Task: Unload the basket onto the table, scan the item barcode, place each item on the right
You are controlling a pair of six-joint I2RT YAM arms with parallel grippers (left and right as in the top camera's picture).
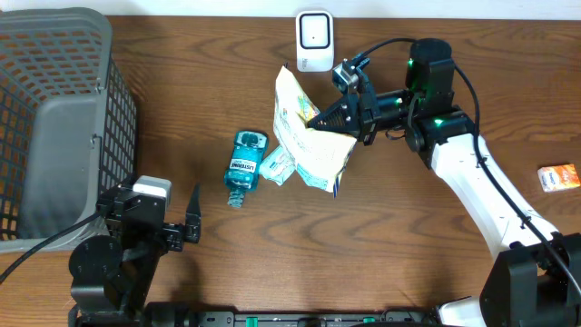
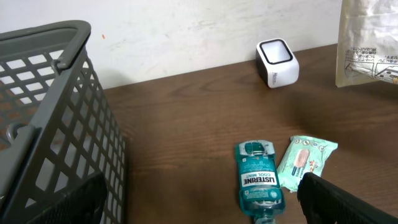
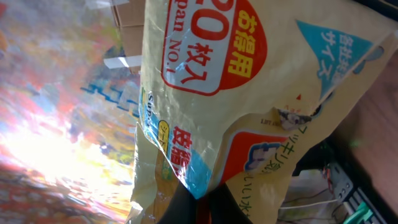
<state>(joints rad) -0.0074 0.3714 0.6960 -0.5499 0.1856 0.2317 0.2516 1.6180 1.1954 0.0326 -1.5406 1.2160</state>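
While the right gripper [image 1: 320, 120] is pinched closed on a yellow printed bag [image 1: 304, 145], it holds that bag up off the wooden table [image 1: 408, 245], near the middle of the far side. The bag's upper corner sits close to a small white scanner [image 1: 314, 41] that stands at the table's far edge. Seen from the right wrist, the bag fills the frame with red and blue Japanese lettering, and no barcode can be made out. Just beside the bag, lying flat on the table, are a pale green wipes pack [image 1: 277, 165] and a blue Listerine bottle [image 1: 245, 168], side by side and almost touching. At the near left, the left gripper [image 1: 154, 218] rests with its jaws spread wide and holding nothing, next to a grey mesh basket [image 1: 123, 118]. A small orange box [image 1: 557, 176] lies at the far right edge.
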